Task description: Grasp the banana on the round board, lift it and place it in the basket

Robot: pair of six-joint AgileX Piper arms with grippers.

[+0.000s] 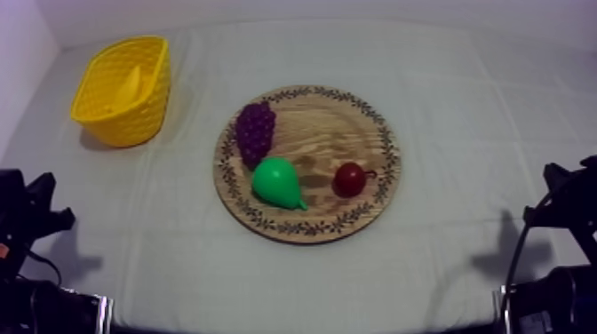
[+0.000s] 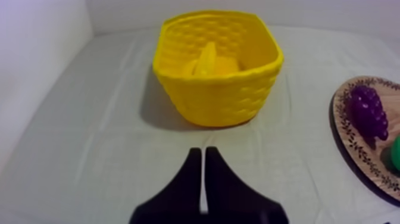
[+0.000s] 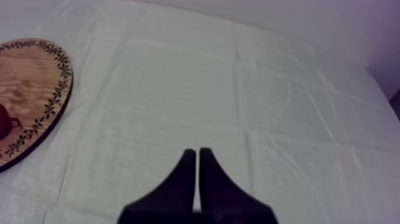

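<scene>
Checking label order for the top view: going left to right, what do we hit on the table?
basket → grapes → pear → red fruit

Clothed table (image 1: 471, 124), yellow basket (image 1: 135, 123), wooden board (image 1: 330, 133)

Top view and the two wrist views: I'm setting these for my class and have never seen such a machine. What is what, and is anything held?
This is a two-armed robot at a cloth-covered table. The top view looks down from above; each wrist view rides on an arm, behind its claw. The left claw faces the yellow basket, where the banana lies. The right claw points over cloth beside the wooden board, which holds grapes, a pear and a small red fruit. Both claws are shut, holding nothing.
</scene>
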